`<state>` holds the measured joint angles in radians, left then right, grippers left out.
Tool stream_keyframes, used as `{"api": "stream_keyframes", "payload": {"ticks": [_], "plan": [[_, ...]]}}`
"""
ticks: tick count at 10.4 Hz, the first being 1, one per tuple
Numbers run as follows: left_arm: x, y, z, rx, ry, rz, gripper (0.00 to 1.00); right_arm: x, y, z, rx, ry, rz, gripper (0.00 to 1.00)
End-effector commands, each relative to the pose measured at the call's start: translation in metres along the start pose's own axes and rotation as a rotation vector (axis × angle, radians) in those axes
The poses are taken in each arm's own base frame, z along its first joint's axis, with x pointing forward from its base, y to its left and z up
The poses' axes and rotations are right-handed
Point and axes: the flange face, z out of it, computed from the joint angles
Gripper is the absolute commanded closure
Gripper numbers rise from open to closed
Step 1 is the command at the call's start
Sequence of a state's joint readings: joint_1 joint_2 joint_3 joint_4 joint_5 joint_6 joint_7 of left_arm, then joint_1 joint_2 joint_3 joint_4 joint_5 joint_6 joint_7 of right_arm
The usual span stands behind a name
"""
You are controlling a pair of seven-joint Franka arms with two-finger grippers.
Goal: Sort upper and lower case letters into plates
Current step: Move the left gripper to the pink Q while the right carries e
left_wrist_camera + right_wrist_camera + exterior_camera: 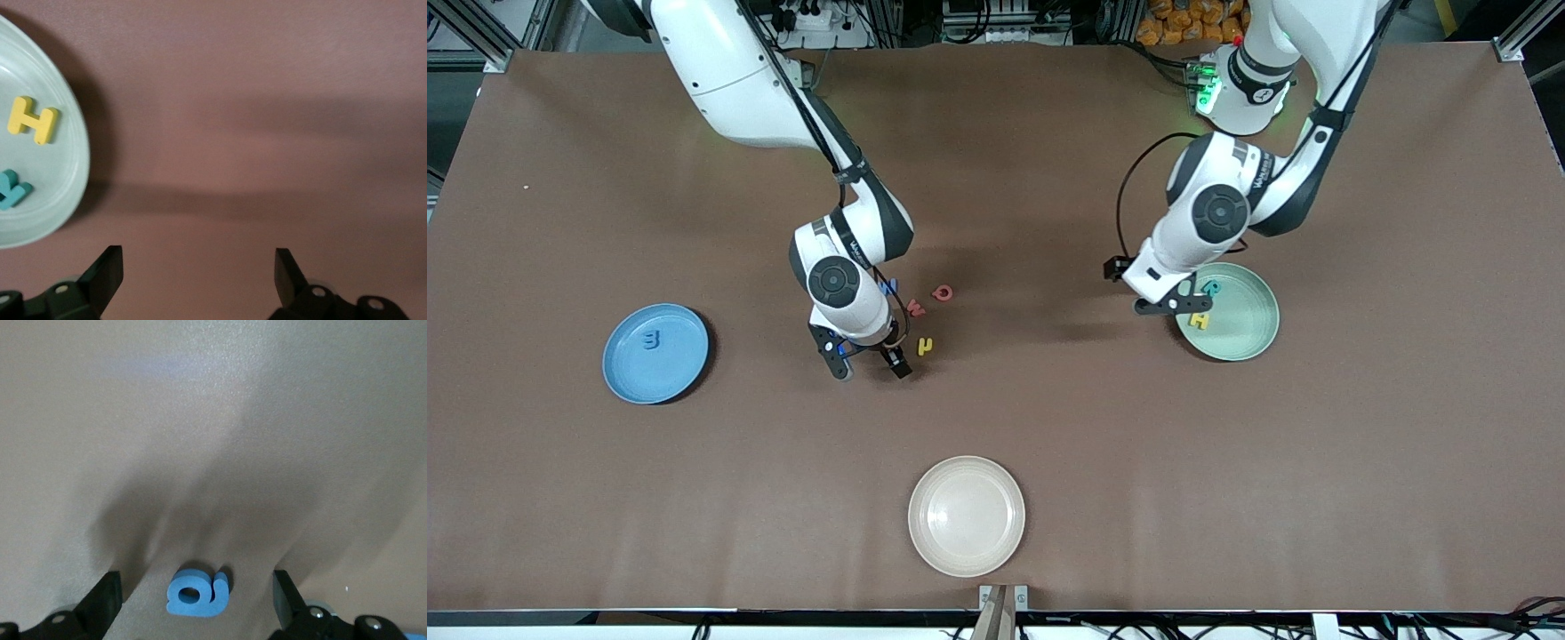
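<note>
The mint green plate (1249, 342) holds a teal R (1210, 287) and a yellow H (1199, 318). My left gripper (1169, 307) hangs open and empty over bare table at that plate's rim; its wrist view shows the plate (67, 167), the H (32, 120) and the R (12, 190) off to one side of the gripper (199, 267). The blue plate (676, 373) carries a blue m (653, 339). My right gripper (867, 363) is open and low over the table. A blue a (198, 593) lies flat between its fingers (107, 595), apart from both.
Beside the right gripper lie a red Q (942, 292), a red w (917, 307), a yellow n-like letter (926, 346) and a blue W (887, 286) half hidden by the right arm. A cream-white plate (967, 516) sits near the table's front edge.
</note>
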<state>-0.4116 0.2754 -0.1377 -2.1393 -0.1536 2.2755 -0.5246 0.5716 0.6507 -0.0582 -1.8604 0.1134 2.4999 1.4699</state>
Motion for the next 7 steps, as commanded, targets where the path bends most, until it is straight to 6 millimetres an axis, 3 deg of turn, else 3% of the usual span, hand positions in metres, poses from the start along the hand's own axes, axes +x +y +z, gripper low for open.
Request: {"api": "stream_keyframes", "payload": {"ticks": [1, 2, 3, 4, 5, 7], "plan": [[0.013, 0.026, -0.014, -0.015, -0.024, -0.085, 0.00, -0.005, 0.005, -0.009, 0.004, 0.003, 0.015, 0.00], [0.017, 0.041, -0.021, -0.011, -0.041, -0.098, 0.00, -0.005, 0.005, -0.011, 0.005, 0.003, 0.017, 0.00], [0.022, 0.056, -0.034, 0.002, -0.071, -0.101, 0.00, -0.004, 0.007, -0.011, 0.002, 0.004, 0.018, 0.14], [0.025, 0.070, -0.048, 0.002, -0.076, -0.130, 0.00, -0.005, 0.006, -0.017, 0.011, 0.004, 0.017, 0.77], [0.028, 0.085, -0.061, -0.003, -0.077, -0.167, 0.00, -0.004, 0.005, -0.024, 0.020, 0.004, 0.018, 1.00], [0.027, 0.105, -0.065, 0.002, -0.085, -0.202, 0.00, -0.004, 0.005, -0.028, 0.027, 0.004, 0.015, 1.00]]}}
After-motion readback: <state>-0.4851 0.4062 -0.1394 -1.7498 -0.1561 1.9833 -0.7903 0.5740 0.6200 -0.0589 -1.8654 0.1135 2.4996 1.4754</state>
